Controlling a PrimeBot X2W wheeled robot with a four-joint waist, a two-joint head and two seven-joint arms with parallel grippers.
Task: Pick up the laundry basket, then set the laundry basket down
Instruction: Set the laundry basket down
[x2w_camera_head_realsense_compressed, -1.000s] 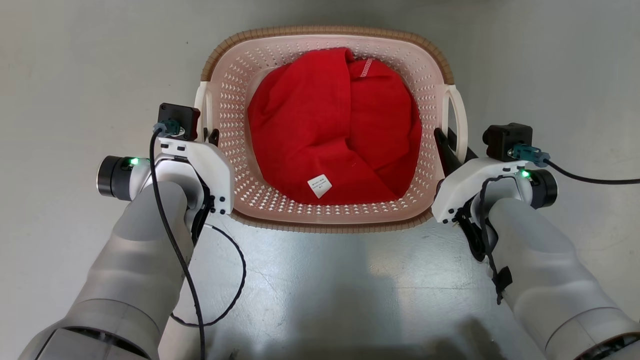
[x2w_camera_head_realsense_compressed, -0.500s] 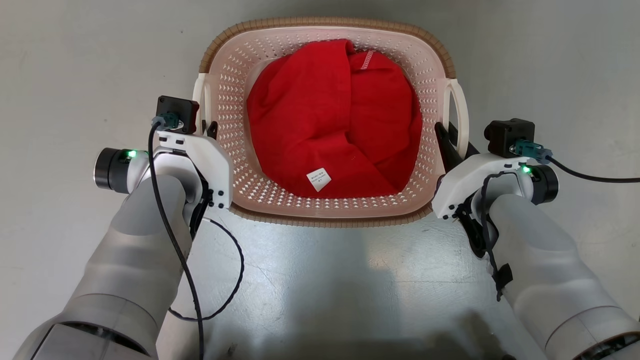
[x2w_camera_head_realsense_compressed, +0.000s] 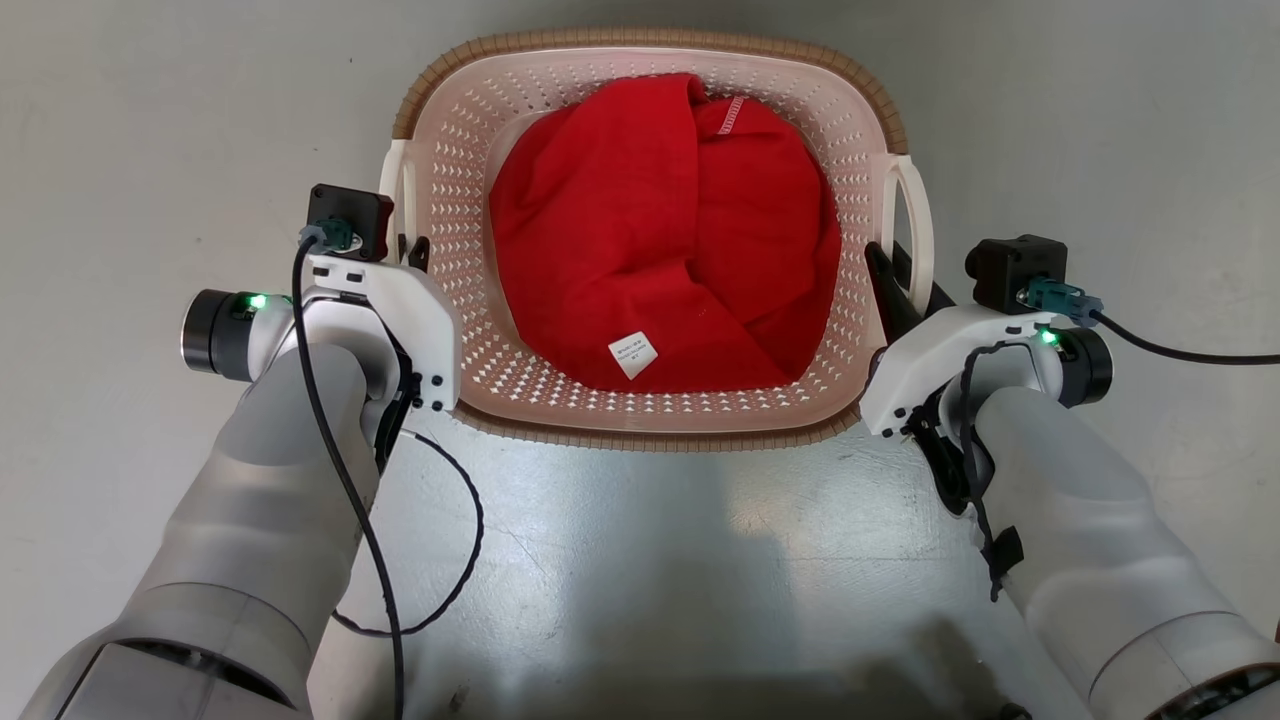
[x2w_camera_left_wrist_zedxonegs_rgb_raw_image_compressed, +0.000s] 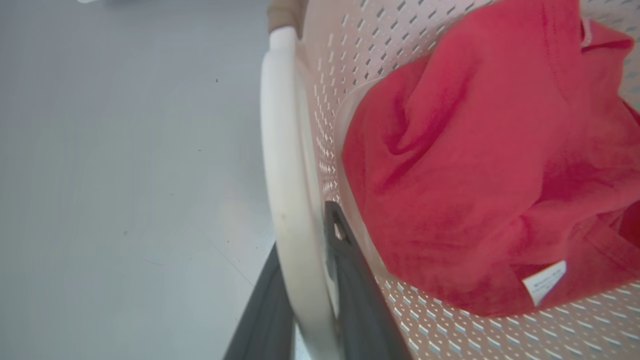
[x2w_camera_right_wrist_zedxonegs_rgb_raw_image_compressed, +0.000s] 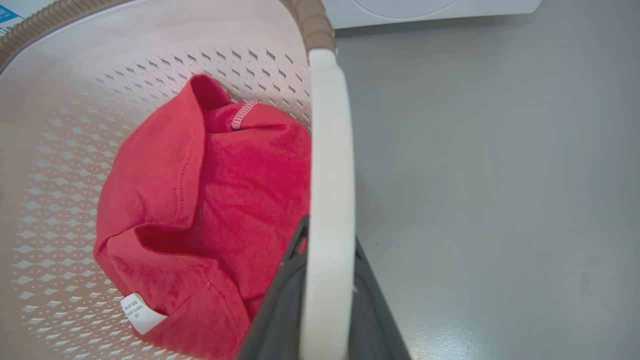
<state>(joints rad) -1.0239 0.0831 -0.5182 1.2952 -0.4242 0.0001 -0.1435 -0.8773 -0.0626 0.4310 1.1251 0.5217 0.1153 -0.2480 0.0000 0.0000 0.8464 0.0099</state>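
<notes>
The laundry basket (x2w_camera_head_realsense_compressed: 650, 438), pale pink with perforated walls and a brown woven-look rim, sits between my two arms over the grey floor. A crumpled red garment (x2w_camera_head_realsense_compressed: 660, 230) with a white tag lies inside. My left gripper (x2w_camera_head_realsense_compressed: 410, 255) is shut on the basket's white left handle (x2w_camera_left_wrist_zedxonegs_rgb_raw_image_compressed: 287, 150), one dark finger (x2w_camera_left_wrist_zedxonegs_rgb_raw_image_compressed: 350, 280) on each side of it. My right gripper (x2w_camera_head_realsense_compressed: 895, 285) is shut on the white right handle (x2w_camera_right_wrist_zedxonegs_rgb_raw_image_compressed: 330, 150), whose bar runs between its fingers (x2w_camera_right_wrist_zedxonegs_rgb_raw_image_compressed: 280, 300). Whether the basket's base touches the floor is hidden.
Smooth grey floor (x2w_camera_head_realsense_compressed: 640, 580) lies all around the basket. The white base of a washer (x2w_camera_right_wrist_zedxonegs_rgb_raw_image_compressed: 430, 7) stands just beyond the basket's far end. A black cable (x2w_camera_head_realsense_compressed: 460, 560) loops from my left arm near the basket's front edge.
The basket and both grippers holding it have shifted together slightly toward the top of the head view. Both grips on the handles are unchanged.
</notes>
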